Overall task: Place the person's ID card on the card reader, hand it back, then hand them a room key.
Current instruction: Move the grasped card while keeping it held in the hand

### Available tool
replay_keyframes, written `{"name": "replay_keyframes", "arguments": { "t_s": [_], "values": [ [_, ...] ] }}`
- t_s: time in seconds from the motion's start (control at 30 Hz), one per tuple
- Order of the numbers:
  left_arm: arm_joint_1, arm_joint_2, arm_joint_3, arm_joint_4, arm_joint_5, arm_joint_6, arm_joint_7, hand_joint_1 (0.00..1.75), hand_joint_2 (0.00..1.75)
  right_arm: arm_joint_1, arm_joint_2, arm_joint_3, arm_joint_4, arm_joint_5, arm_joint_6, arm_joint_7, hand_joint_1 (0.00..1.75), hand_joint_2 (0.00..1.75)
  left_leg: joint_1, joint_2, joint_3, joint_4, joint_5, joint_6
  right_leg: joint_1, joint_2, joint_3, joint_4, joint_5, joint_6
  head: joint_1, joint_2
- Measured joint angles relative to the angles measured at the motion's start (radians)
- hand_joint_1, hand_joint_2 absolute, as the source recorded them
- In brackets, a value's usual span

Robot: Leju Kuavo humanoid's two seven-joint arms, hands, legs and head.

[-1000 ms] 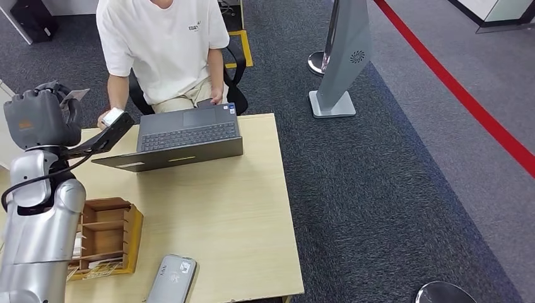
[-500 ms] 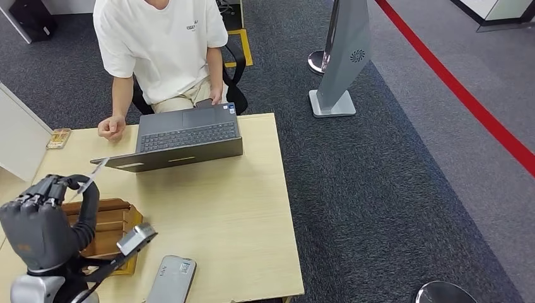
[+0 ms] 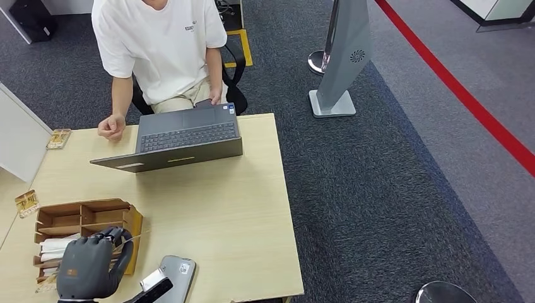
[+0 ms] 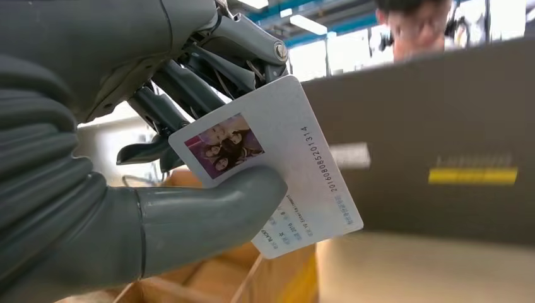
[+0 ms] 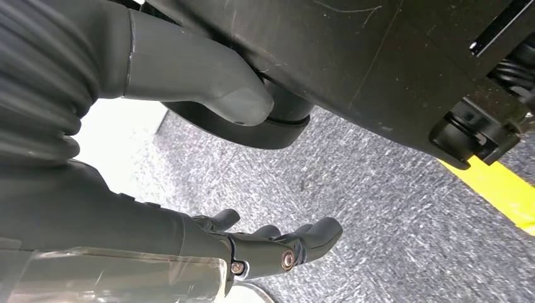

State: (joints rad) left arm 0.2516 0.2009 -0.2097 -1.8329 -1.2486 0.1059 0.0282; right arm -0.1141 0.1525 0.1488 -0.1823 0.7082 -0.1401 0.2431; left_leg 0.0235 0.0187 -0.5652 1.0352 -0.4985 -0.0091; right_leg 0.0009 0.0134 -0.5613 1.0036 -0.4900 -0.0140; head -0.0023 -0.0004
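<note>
My left hand [image 3: 88, 268] hangs low at the table's near left, over the near end of a wooden organizer [image 3: 88, 214]. It pinches the white ID card [image 4: 271, 164] between thumb and fingers; the card carries a small photo and printed numbers. In the head view the ID card [image 3: 131, 238] shows as a thin pale edge. The grey card reader [image 3: 180, 271] lies flat just right of that hand at the table's front edge. White cards [image 3: 53, 247] lie in the organizer's slots. My right hand [image 5: 265, 246] hangs over the carpet, fingers apart, holding nothing.
A person [image 3: 158, 44] in a white shirt sits at the table's far side, one hand [image 3: 111, 127] resting on the table [image 3: 227, 208]. An open laptop [image 3: 183, 136] stands before them. Two small gold items [image 3: 58, 137] [image 3: 26, 203] lie left. A grey stand [image 3: 344, 57] rises from the carpet.
My left arm has come down from beside the person's hand to the near edge of the table, carrying the ID card with it. The person's hand rests back on the table.
</note>
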Motion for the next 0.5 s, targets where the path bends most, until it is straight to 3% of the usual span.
{"name": "replay_keyframes", "arguments": {
  "t_s": [0.5],
  "values": [
    [0.012,0.102,-0.105,0.151,0.077,-0.075,0.056,1.75,1.75,0.006,-0.010,0.000,0.003,0.017,0.004,-0.049,0.00,1.75,0.000,0.000,0.000,0.000,0.000,0.000,0.000,0.000,0.000,0.000,0.000,0.000,0.000,0.000]
  ]
}}
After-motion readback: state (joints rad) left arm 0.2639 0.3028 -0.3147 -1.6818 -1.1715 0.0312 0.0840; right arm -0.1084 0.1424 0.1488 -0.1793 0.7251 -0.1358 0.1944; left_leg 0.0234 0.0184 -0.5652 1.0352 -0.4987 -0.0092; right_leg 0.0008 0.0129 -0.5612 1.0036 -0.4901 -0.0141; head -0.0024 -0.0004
